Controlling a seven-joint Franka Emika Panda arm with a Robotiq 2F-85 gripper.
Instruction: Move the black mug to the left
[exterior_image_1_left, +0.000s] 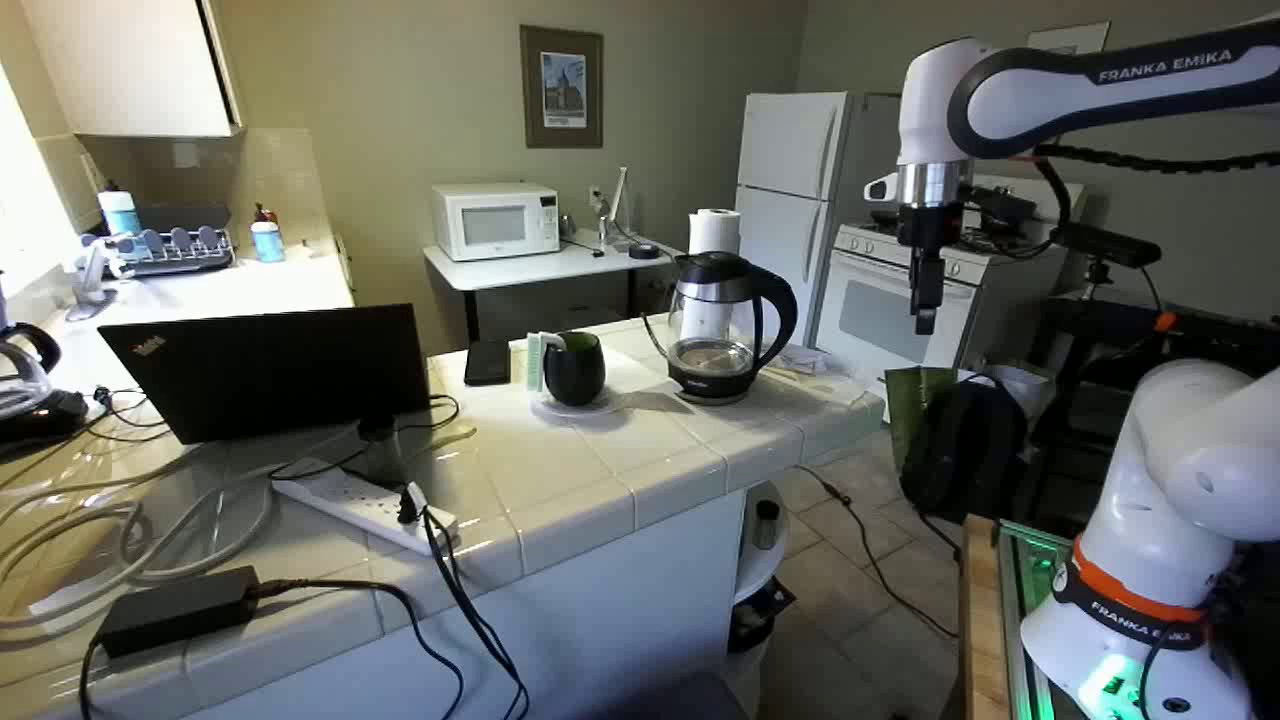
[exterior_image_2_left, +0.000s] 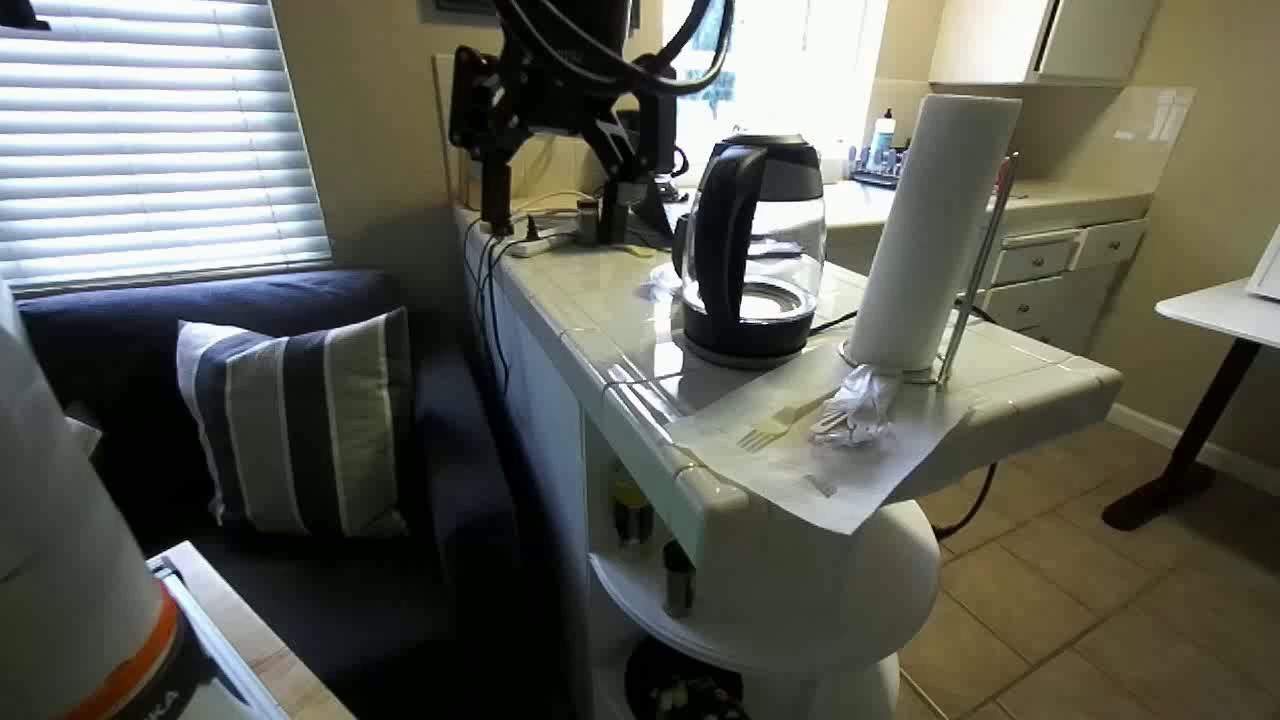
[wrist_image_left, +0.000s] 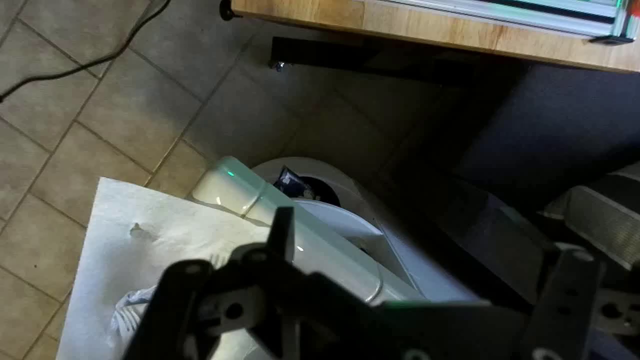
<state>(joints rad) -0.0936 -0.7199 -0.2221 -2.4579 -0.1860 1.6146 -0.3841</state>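
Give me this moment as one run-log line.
pincer: open, empty, in mid-air | black mug: upright, ungrasped | lidded glass pot: right of mug in an exterior view

Black mug (exterior_image_2_left: 679, 246) mostly hidden behind the glass coffee pot (exterior_image_2_left: 772, 225), centre of an exterior view, gripper (wrist_image_left: 415, 242) cut off by the wrist view's bottom edge

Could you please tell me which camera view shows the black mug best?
An exterior view: the black mug stands there nearly whole, clear of the kettle. In an exterior view where the kettle blocks it, only a dark sliver, probably the mug, shows beside the handle. The wrist view lacks the mug.
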